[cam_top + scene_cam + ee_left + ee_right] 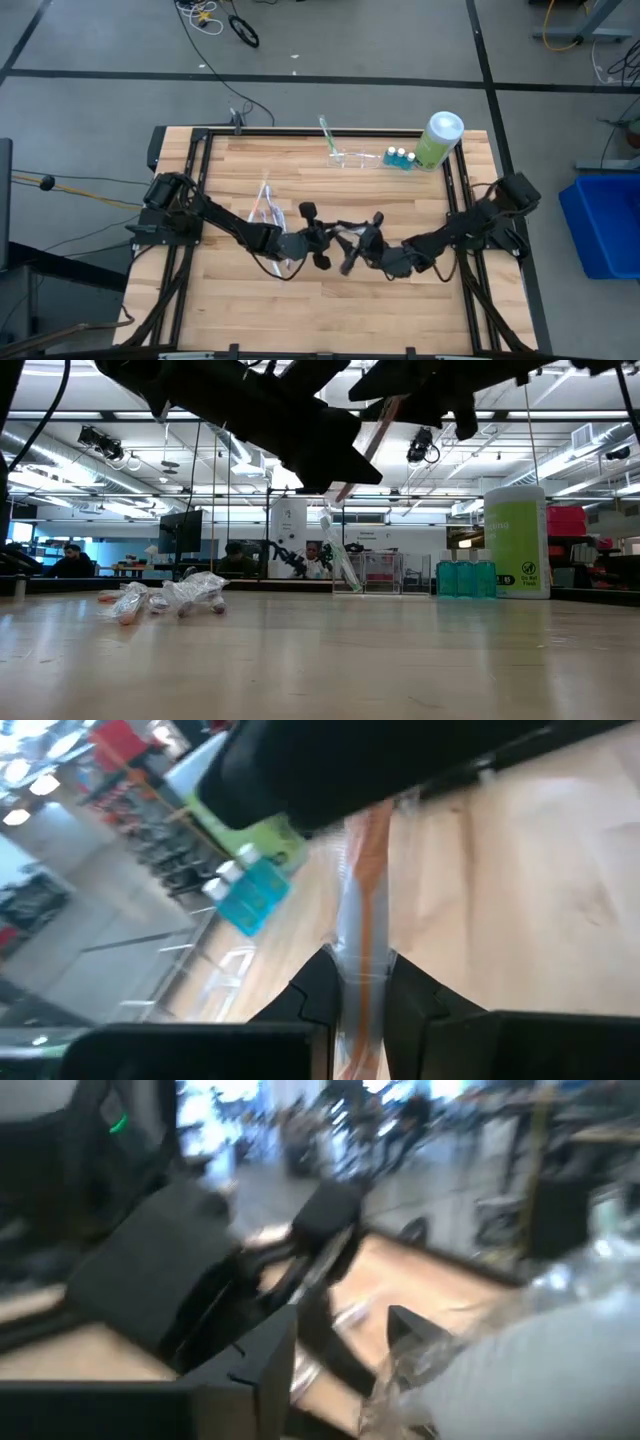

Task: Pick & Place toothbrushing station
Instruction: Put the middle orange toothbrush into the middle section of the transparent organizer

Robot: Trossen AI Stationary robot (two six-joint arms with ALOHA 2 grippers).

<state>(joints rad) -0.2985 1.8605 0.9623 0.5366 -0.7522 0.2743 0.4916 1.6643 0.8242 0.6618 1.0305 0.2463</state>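
Observation:
A toothbrush with an orange handle, in a clear wrapper (368, 445), hangs slanted high above the table's middle between my two grippers. My left gripper (315, 243) is shut on it. My right gripper (358, 250) meets its other end and is partly open. The see-through toothbrushing station (355, 158) stands on the table at the far edge. A green toothbrush (327, 135) stands tilted in one of its slots. My left gripper pinches the wrapped toothbrush's handle (362, 935) between its two fingers, which lie across it. The toothbrush is lifted clear of the table and slants upward toward the other gripper. My right gripper covers the toothbrush's other end (372, 820). The gripper's own body hides the place of contact. Clear wrapper plastic (400, 1380) shows beside its fingers.
A heap of crumpled clear wrappers (265, 207) lies left of the middle; it also shows in the low view (165, 598). Small white-capped blue bottles (400, 158) and a big light-green bottle (440, 140) stand right of the station. Bare wood lies along the near side.

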